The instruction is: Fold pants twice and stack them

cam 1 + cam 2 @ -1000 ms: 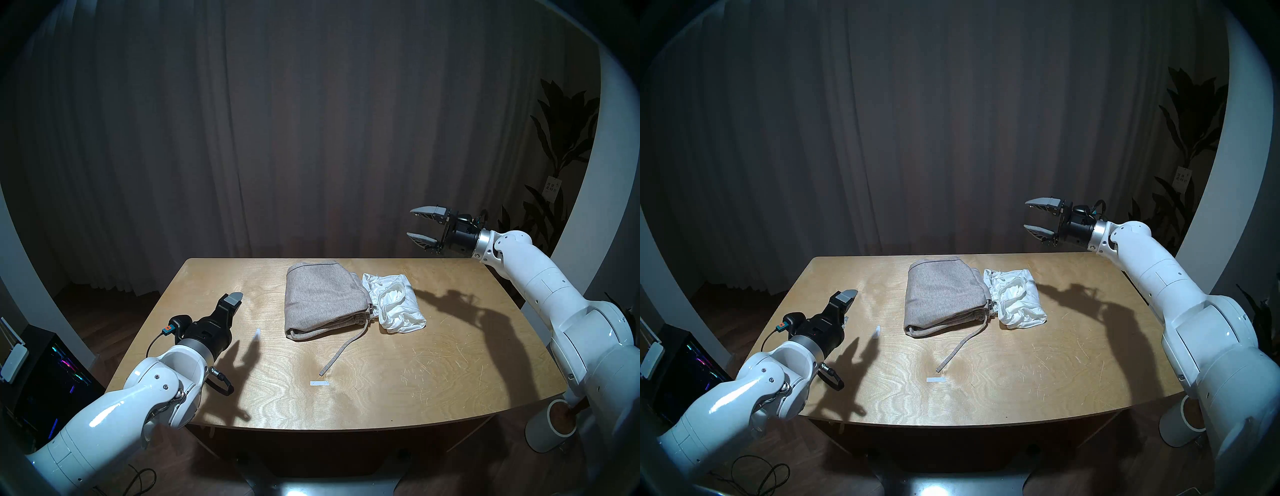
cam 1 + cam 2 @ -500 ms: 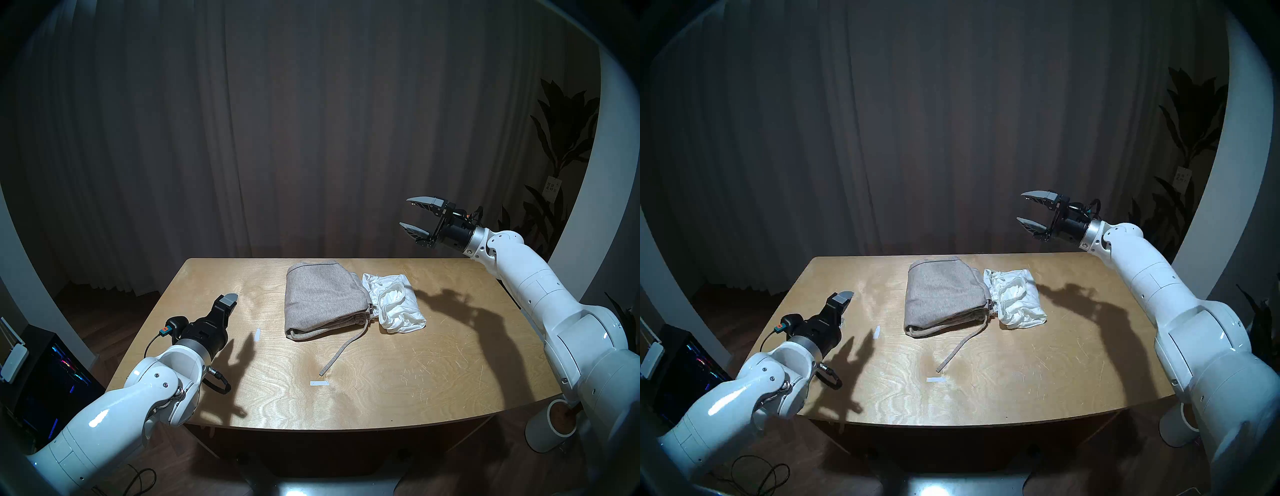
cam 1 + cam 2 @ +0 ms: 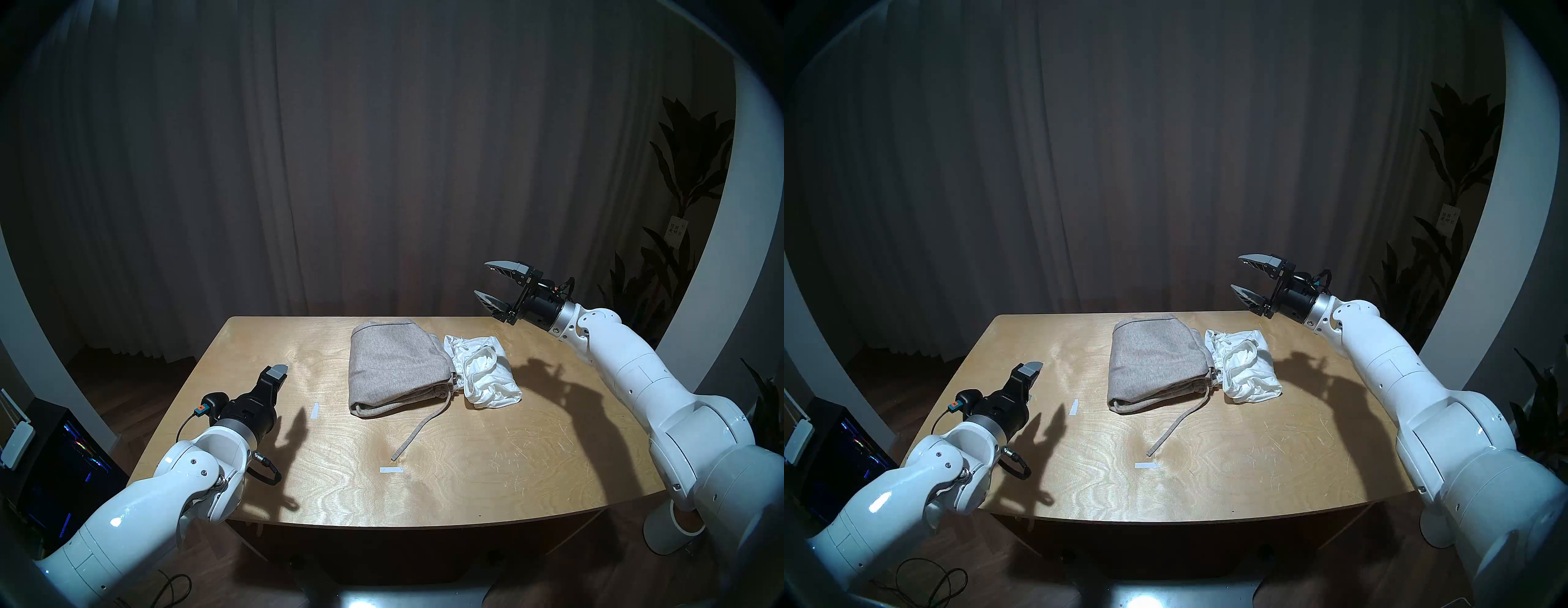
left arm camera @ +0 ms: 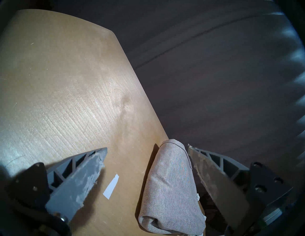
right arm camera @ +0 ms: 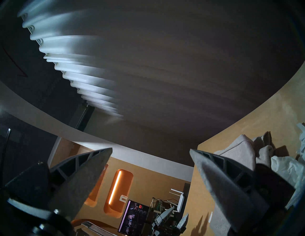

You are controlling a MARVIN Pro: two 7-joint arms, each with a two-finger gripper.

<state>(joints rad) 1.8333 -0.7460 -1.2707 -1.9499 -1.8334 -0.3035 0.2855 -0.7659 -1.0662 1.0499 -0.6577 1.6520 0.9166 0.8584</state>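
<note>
Pants (image 3: 396, 369) beside shorts (image 3: 488, 373), seemingly touching

Folded grey-beige pants (image 3: 1155, 365) beside white shorts (image 3: 1244, 367) on wooden table (image 3: 1250, 458).

A curtained home room: dark drapes (image 3: 382, 170), wooden table (image 3: 466, 488), houseplant (image 3: 687, 178), glowing computer (image 3: 76, 450)

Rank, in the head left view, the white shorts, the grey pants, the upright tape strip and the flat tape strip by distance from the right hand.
From the right hand:
1. white shorts, just below it.
2. grey pants, beside the shorts.
3. flat tape strip, near the front edge.
4. upright tape strip, on the left.
</note>
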